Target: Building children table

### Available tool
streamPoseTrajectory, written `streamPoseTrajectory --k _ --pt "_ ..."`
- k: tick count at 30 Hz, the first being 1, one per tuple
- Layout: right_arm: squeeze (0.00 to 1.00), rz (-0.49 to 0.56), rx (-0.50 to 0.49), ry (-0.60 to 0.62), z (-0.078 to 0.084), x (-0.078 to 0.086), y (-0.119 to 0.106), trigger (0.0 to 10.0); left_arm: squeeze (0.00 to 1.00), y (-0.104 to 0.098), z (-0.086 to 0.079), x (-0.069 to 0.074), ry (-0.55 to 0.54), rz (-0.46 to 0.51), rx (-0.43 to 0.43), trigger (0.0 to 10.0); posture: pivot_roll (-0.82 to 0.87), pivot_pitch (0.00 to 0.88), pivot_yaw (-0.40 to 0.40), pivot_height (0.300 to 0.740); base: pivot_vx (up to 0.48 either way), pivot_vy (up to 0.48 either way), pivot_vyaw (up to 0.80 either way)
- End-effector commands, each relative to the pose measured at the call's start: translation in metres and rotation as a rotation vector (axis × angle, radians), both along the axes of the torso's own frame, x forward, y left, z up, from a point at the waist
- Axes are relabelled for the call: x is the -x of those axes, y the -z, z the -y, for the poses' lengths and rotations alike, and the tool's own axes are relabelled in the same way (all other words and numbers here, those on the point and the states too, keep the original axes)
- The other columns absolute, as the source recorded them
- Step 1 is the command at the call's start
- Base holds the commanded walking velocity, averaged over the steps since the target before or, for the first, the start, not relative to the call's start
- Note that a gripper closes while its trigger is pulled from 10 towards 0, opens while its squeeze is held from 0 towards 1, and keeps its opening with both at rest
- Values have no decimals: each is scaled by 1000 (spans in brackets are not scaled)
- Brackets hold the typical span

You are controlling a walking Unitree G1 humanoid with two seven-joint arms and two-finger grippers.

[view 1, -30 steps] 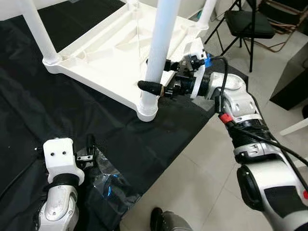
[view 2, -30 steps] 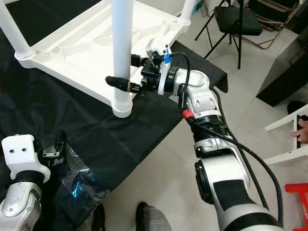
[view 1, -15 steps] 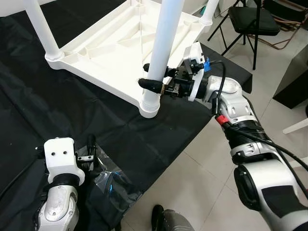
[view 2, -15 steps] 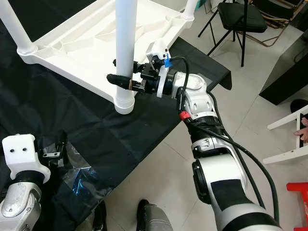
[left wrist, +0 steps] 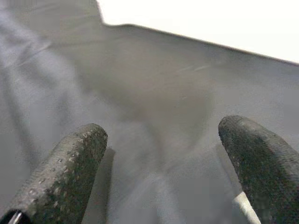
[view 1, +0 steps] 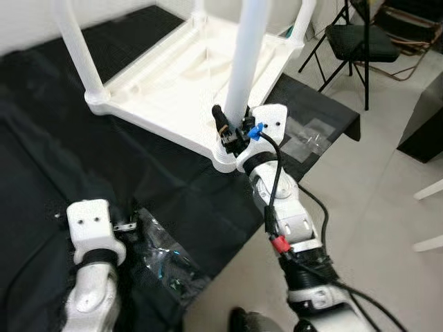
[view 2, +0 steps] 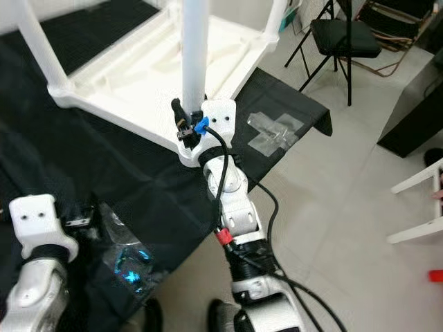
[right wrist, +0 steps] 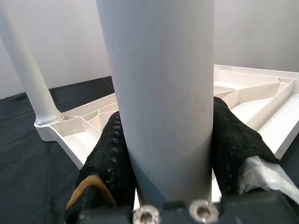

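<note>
Right wrist view: jaws clamp one table leg [right wrist: 163, 93]; perhaps four legs.

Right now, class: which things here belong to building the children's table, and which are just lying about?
Belongs to the job:
- upturned white tabletop
- white leg, clamped by the right gripper

Lying about:
- clear plastic bag beside the idle left gripper
- black folding chair
- black sheet over the work table

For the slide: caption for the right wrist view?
Right gripper clamped around a white table leg above the upturned tabletop.
</note>
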State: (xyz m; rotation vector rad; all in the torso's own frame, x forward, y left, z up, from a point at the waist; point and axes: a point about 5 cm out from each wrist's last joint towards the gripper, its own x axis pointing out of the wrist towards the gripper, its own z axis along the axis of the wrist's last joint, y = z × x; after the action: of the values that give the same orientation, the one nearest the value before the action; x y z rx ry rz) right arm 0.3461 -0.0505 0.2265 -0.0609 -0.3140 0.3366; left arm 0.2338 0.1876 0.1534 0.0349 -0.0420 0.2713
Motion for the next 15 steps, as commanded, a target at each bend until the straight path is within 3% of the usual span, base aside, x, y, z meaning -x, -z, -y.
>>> streamPoseTrajectory --k 1,2,3,4,5,11,14,15 --pt "0 -95 47 15 -1 -4 23 0 0 9 -5 0 -5 -38 0 10000 18 143 -69 740 0 0 0" --pt "0 -88 45 -5 -4 -6 21 0 0 10 -7 -4 -6 -38 -11 10000 12 119 -68 740 0 0 0" --pt "0 -91 51 -4 -6 -5 18 4902 0 10 -8 -7 -8 -41 -24 10000 9 112 -64 740 0 0 0" --pt "0 -91 51 -4 -6 -5 18 4902 0 10 -8 -7 -8 -41 -24 10000 9 112 -64 740 0 0 0" --pt "1000 -99 26 -29 -11 -3 14 10000 0 11 -9 -12 -11 -46 -45 10000 13 96 -63 740 0 0 0" --pt "1000 -66 -51 -99 -19 7 2 10000 0 12 -13 -19 -27 -45 -62 10000 13 82 -54 740 0 0 0" --pt "1000 -11 -47 -272 -16 23 3 10000 0 9 -18 -26 -26 -24 -78 10000 11 75 -45 740 0 0 0" --pt "1000 -11 -47 -272 -16 23 3 10000 0 9 -18 -26 -26 -24 -78 10000 11 75 -45 740 0 0 0"
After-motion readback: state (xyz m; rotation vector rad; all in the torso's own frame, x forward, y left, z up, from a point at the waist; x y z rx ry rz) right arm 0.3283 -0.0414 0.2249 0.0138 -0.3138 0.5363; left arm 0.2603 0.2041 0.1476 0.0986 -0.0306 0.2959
